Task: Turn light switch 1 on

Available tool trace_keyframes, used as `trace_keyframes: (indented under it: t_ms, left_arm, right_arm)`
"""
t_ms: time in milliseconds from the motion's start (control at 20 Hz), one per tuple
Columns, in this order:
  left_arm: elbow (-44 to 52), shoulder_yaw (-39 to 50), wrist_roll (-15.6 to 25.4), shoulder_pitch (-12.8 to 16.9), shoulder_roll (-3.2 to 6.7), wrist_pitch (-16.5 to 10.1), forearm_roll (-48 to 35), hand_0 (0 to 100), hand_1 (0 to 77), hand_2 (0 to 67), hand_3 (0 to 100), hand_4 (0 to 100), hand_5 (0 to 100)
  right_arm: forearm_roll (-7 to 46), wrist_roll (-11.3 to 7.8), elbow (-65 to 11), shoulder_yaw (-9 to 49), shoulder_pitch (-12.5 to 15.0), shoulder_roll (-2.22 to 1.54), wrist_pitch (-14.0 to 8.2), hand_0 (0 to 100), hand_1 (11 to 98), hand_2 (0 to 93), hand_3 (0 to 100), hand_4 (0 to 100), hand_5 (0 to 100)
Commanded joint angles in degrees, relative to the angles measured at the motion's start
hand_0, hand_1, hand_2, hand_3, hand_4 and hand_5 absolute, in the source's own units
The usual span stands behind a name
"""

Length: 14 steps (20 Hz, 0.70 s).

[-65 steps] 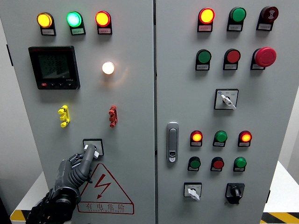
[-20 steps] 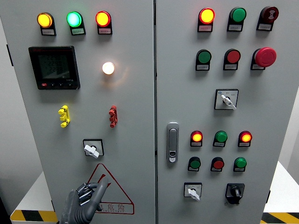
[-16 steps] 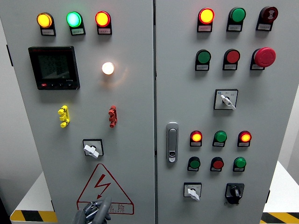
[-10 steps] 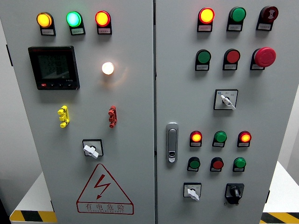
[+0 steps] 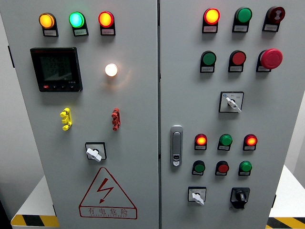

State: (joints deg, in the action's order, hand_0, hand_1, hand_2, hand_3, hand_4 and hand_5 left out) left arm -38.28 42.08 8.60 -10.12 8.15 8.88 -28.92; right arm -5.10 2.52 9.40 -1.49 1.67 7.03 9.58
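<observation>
On the left door of the grey control cabinet [image 5: 138,119], three pilot lamps are glowing along the top: an amber lamp [image 5: 46,20], a green lamp [image 5: 76,19] and a red-orange lamp [image 5: 105,19]. Below them a black digital meter [image 5: 55,69] is sitting at the left, with a round white light [image 5: 111,70] shining to its right. Lower down, a yellow clip [image 5: 66,119] and a red clip [image 5: 116,119] are sitting side by side but apart. The rotary light switch [image 5: 95,152], with its white knob pointing down and to the right, is sitting beneath them, just above a red triangular warning sign [image 5: 107,194]. On the right door a silver door handle [image 5: 176,145] is standing upright near the seam, and a red mushroom emergency stop button [image 5: 271,58] is protruding at the upper right among rows of lamps and buttons. No robot hand is showing, so neither one's state can be told.
</observation>
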Motion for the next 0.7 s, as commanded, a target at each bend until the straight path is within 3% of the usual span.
trace_keyframes:
  t_ms: [0,50,150,251,301,401,501,551,651]
  left_arm:
    - [11.5,-4.3,1.8,0.0,-0.77,-9.1,3.0,0,24.2,31.4,64,72,54]
    - [15.6,-5.7,2.8,0.1,-1.38,-12.8,3.0,0,24.0,29.8,61,69,53]
    - [25.8,-7.5,2.9,0.2,-2.61,-24.2,3.5,0,22.5,28.0,51,62,49]
    - [34.9,-11.5,2.8,0.2,-3.58,-34.6,3.4,0,18.2,25.3,22,40,37]
    - [37.7,-15.2,2.8,0.3,-4.11,-37.2,3.4,0,16.9,23.8,17,34,33]
    - [40.3,-23.4,2.6,2.2,-5.42,-37.9,3.4,0,12.5,15.4,6,15,18]
    - [40.6,-28.4,2.0,4.6,-6.31,-37.4,3.4,0,8.3,10.7,3,5,9]
    - [40.6,-29.1,0.6,5.4,-6.83,-36.5,3.4,0,5.1,8.1,0,0,3]
    - [40.6,-29.3,-3.2,7.2,-8.06,-32.9,3.7,0,2.7,6.2,0,0,0]
  right_arm:
    - [0.0,0.03,0.0,0.0,0.0,0.00,0.0,0,22.6,0.0,11,23,15]
    - [0.0,0.03,0.0,0.0,-0.1,0.00,0.0,0,22.6,0.0,11,23,15]
    - [0.0,0.03,0.0,0.0,-0.1,0.00,0.0,0,22.6,0.0,11,23,15]
    - [0.0,0.03,0.0,0.0,0.0,0.00,0.0,0,22.6,0.0,11,23,15]
    - [0.0,0.03,0.0,0.0,0.0,0.00,0.0,0,22.6,0.0,11,23,15]
    - [0.0,0.03,0.0,0.0,0.0,0.00,0.0,0,22.5,0.0,11,23,15]
    - [0.0,-0.06,0.0,0.0,-0.1,0.00,0.0,0,22.6,0.0,11,23,15]
    - [0.0,0.03,0.0,0.0,0.0,0.00,0.0,0,22.5,0.0,11,23,15]
    - [0.0,-0.06,0.0,0.0,0.0,0.00,0.0,0,22.5,0.0,11,23,15]
